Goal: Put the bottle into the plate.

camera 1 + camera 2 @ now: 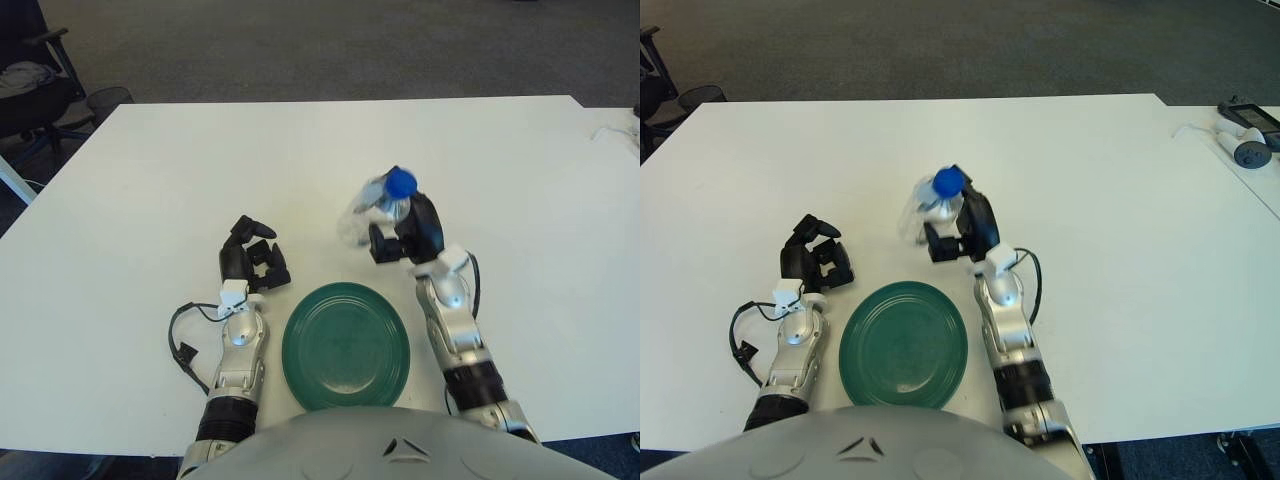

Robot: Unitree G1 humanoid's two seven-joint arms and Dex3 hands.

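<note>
Big white table [150, 180], green plate [346, 346] near the front edge. Right hand [408, 232] has its fingers wrapped around the blue-capped water bottle [378, 203], held tilted above the table just behind the plate. Left hand [250, 262] sits left of the plate, fingers curled, holding nothing.

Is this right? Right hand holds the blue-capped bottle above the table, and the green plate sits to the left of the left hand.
Not quite. The right hand does hold the blue-capped bottle above the table, but the left eye view shows the green plate to the right of the left hand, between the two arms.
</note>
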